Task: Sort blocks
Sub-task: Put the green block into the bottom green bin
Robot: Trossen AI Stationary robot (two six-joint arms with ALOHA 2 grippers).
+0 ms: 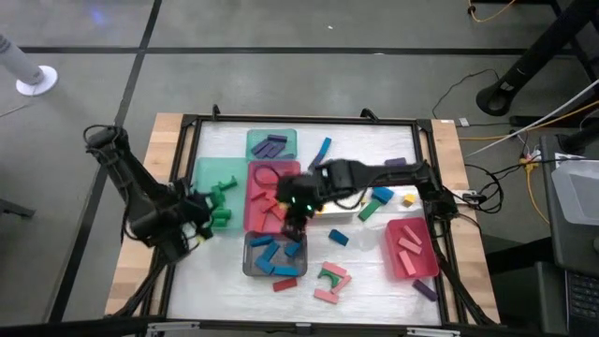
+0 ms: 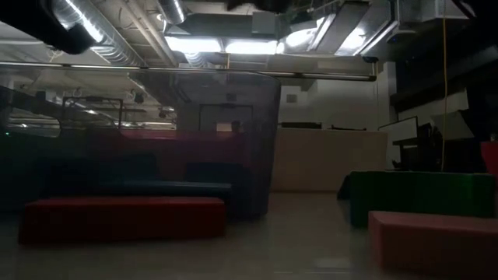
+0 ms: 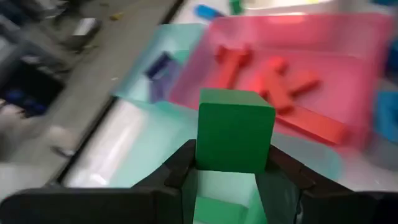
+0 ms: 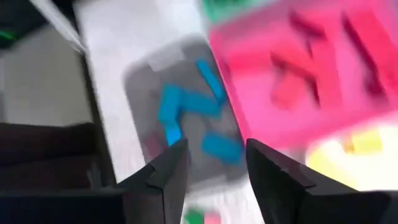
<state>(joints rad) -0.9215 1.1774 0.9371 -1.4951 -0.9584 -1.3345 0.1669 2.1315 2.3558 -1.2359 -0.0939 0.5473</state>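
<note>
The left claw (image 3: 233,177) grips a green block (image 3: 235,129) between its fingers, at the left of the high view beside the green tray (image 1: 208,173). The right claw (image 4: 214,165) stands empty with its fingers apart over the grey tray (image 4: 146,81) of blue blocks (image 4: 171,106), low centre, beside the red tray (image 1: 251,192) on the surface (image 1: 365,140)

Both arms are showing as dark, near-black jointed links, 2 in all. The right arm (image 1: 374,175) is glowing with a small green light near its wrist. Each gripper is wearing 2 matte black, wedge-shaped fingers (image 4: 165,171), smooth-faced and angular.
</note>
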